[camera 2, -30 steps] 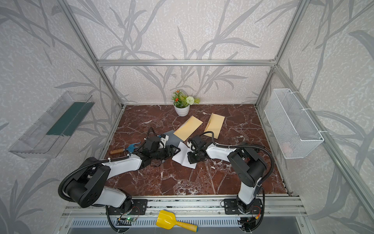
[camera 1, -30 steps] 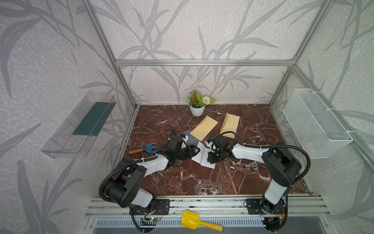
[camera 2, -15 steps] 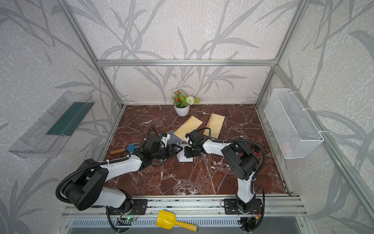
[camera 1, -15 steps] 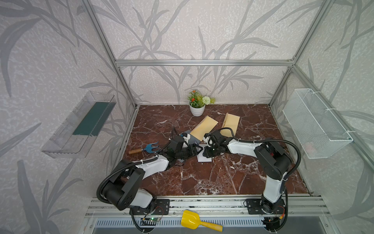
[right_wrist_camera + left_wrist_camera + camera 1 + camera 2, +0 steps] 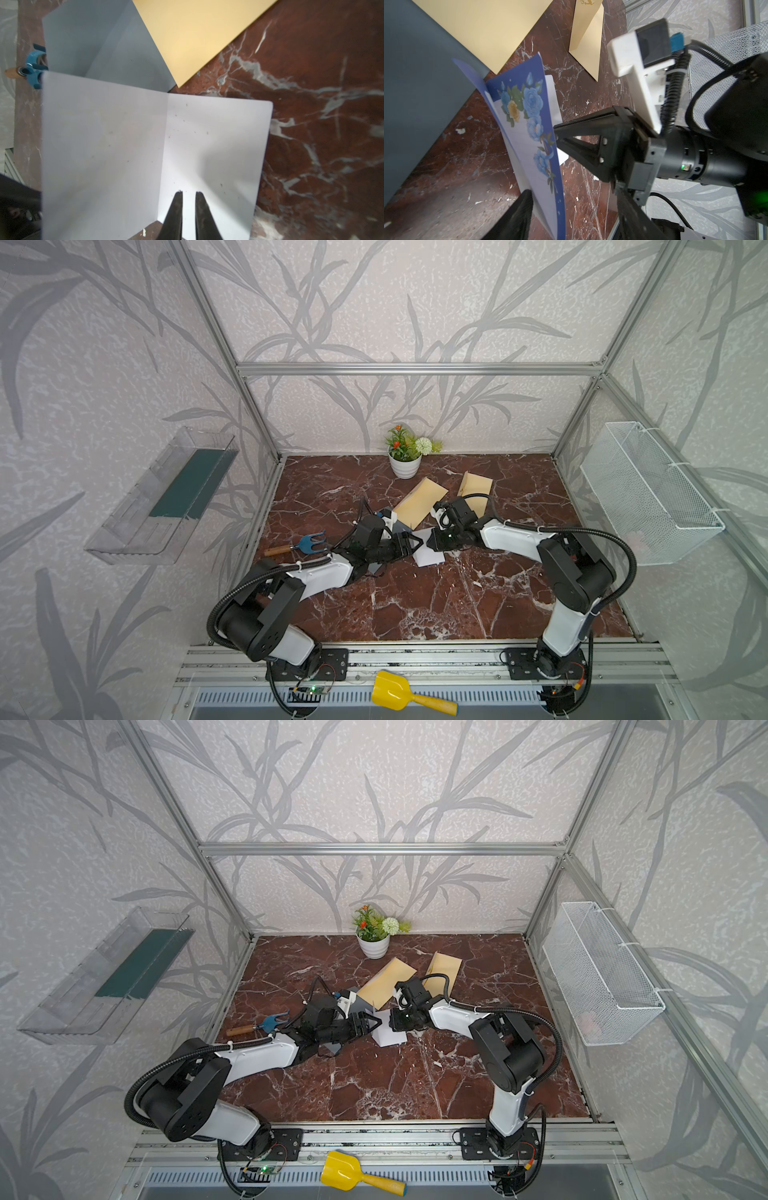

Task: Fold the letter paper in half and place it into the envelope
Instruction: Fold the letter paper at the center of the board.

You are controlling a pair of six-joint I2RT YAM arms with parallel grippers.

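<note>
Currently the letter paper (image 5: 428, 553) sits at the centre of both top views, on the red marble tabletop (image 5: 415, 614), between the two claws. It is half-folded. In the right wrist view a crease runs down its white back, with one half flat and the other rising. The left wrist view shows the raised half's printed face, blue with roses, standing steeply.

Right gripper (image 5: 433, 542): jaws all but closed, only a sliver of gap, tips down on the flat half close to the crease. Nothing visibly pinched. Judged purpose: to shift the sheet while the flap swings over.

Left gripper (image 5: 409, 545): jaws apart at roughly mid-width. One black finger (image 5: 517, 218) shows beside the raised flap, the other seemingly beyond it. No clamp. Likely there to prop and steer the flap shut.

Fold not yet flat; insertion not begun.

A tan envelope (image 5: 419, 502) lies just above the paper in the top views, overlapping a grey sheet (image 5: 104, 52). A second tan envelope (image 5: 476, 489) lies to its right. Cannot tell which one is meant, nor where either opens.
</note>
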